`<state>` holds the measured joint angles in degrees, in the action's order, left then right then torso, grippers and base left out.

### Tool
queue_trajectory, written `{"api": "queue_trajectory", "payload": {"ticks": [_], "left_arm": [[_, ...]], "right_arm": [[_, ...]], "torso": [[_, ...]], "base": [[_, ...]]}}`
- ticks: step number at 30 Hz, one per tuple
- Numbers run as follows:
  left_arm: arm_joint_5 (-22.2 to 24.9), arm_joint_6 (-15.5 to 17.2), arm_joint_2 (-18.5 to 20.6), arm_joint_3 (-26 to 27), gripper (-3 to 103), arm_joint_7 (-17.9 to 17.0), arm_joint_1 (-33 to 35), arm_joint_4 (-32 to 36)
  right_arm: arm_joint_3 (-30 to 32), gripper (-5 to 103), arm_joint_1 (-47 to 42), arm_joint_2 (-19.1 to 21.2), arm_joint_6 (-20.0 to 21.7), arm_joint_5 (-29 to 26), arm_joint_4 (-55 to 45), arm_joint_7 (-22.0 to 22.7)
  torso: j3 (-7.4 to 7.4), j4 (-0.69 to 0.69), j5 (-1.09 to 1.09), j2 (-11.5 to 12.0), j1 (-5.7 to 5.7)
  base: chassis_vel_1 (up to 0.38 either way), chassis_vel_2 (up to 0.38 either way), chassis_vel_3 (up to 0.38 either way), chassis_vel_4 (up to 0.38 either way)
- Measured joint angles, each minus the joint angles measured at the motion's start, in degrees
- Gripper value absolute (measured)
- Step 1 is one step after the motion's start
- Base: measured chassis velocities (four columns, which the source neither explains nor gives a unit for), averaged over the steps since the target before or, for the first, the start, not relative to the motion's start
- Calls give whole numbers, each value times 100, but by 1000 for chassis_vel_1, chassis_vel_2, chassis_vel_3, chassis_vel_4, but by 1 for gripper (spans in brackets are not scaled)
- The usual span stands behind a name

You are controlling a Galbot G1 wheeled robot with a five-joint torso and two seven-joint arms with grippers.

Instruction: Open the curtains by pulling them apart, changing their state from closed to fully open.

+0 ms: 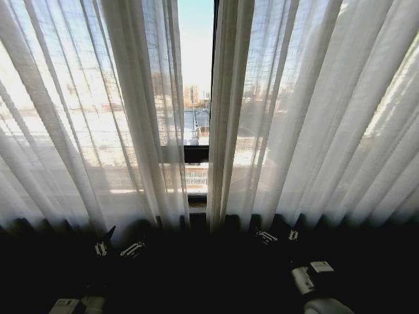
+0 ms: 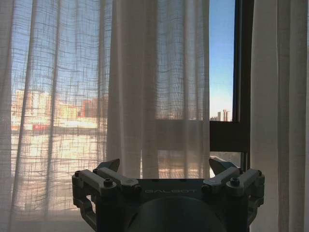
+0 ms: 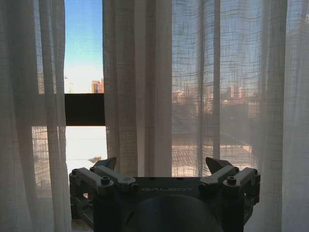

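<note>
Fingers spread and empty on left gripper [image 1: 118, 246] at lower left and right gripper [image 1: 276, 235] at lower right, both short of the curtains [image 1: 98, 118]. Panels parted by a narrow central gap, exposing dark window frame [image 1: 196, 154].

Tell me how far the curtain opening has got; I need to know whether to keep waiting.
Barely begun. Done: only a narrow gap shows between the left panel and the right panel of the curtains. In hand: the left gripper and right gripper sit open and low before the panels, holding no fabric. Left: gripping each panel and pulling both fully aside.
</note>
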<state>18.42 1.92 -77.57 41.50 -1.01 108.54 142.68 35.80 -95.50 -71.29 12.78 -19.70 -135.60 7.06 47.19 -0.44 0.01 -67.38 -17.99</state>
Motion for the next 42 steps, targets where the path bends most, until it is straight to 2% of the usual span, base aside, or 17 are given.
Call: {"api": "queue_trajectory", "payload": {"ticks": [16,22,31,42], "left_arm": [[1,4,-8,-19,100,-5,-6,-3],[-2,5,-9,-20,100,-17,-26,-4],[7,17,-23,-1,100,-20,-25,11],[14,13,-38,57,100,-20,47,48]], "right_arm": [[-9,100,-22,3,-8,7,-11,-1],[-87,100,-23,8,42,283,24,-4],[-78,100,223,16,197,30,291,208],[-182,100,1086,231,303,-464,981,440]], "torso": [[0,0,0,0,0],[1,0,-3,2,-4],[-1,-1,3,0,2],[1,1,0,0,0]], "base": [[-85,336,88,-331],[-90,295,101,-312],[-24,38,33,-39],[4,-14,-7,22]]}}
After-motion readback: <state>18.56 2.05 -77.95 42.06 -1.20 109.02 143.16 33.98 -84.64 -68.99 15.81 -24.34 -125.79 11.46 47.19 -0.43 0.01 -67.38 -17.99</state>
